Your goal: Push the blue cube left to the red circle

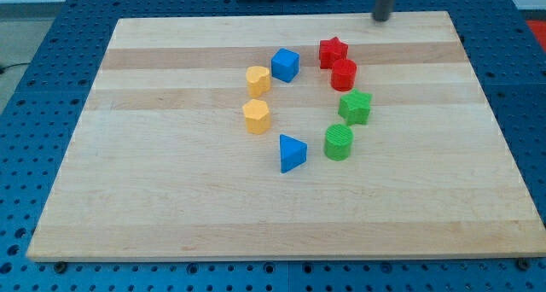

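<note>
The blue cube sits on the wooden board, above the middle. The red circle, a short red cylinder, stands to its right, just below a red star. A gap of bare board lies between the cube and the red circle. My tip is at the view's top, near the board's top edge, up and to the right of the red star and apart from all blocks.
Two yellow blocks lie left of the blue cube. A blue triangle lies below the middle. A green block and a green cylinder lie below the red circle. The board rests on a blue perforated table.
</note>
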Controlling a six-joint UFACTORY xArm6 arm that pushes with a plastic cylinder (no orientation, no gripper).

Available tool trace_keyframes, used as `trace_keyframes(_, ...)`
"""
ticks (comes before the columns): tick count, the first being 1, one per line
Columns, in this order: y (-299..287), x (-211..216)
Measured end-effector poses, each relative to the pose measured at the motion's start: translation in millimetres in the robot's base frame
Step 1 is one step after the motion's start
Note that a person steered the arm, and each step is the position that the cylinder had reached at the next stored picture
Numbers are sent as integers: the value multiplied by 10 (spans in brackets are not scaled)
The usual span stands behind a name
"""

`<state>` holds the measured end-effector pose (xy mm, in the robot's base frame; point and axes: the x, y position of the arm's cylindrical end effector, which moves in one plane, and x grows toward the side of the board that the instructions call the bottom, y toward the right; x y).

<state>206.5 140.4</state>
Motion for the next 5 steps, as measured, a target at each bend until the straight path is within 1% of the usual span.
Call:
trace_keyframes(1,-1080,58)
trace_keyframes(2,-1727,490)
trace_keyframes(3,-1869,594)
trace_keyframes(5,-1796,611)
